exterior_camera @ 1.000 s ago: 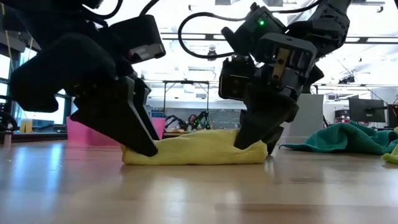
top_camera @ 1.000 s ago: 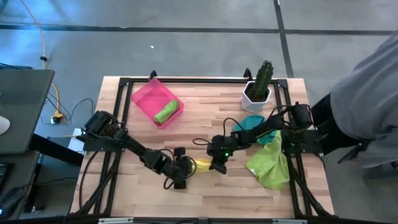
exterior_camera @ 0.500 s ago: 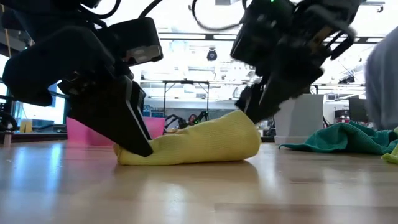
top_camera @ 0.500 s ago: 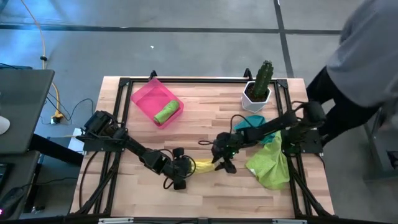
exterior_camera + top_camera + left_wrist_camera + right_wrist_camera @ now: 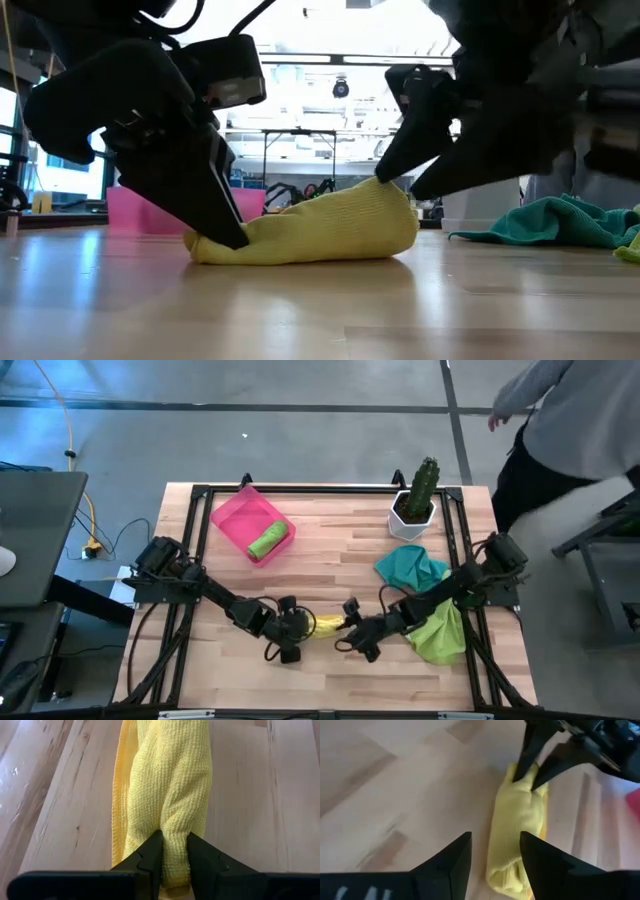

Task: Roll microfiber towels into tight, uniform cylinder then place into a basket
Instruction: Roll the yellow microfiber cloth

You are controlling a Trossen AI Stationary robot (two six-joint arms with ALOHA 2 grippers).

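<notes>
Nearest the front edge of the counter [image 5: 330, 680], the rolled yellow towel [image 5: 326, 626] lies on the wood between the two arms. The left gripper [image 5: 174, 851] pinches one end of the roll, its fingers [image 5: 147, 857] pressed into the cloth; in the low view that end of the towel shows beside and below them. The right gripper [image 5: 495, 851] hangs just off the other end with its fingers spread and nothing between them; the roll's end shows in the gap ahead of it. In the low view that gripper's two spread fingers show clearly, one tip at the towel's raised end, and whether it touches the cloth there cannot be told.

Farther right, the large lime green towel [image 5: 440, 632] lies crumpled near the counter's right edge, partly under the right arm, so its full outline is hidden. Just behind it sits the teal towel [image 5: 408, 568], also bunched up.

Toward the back left, the pink basket [image 5: 236, 518] stands at an angle and holds one rolled lime green towel [image 5: 268, 542] against its near right wall. In the low view only a strip of pink wall shows behind the left arm.

At the back right stands a white pot with a cactus [image 5: 418, 498]. Beyond the counter's right corner a person [image 5: 570, 420] is cut off by the picture's edge.
</notes>
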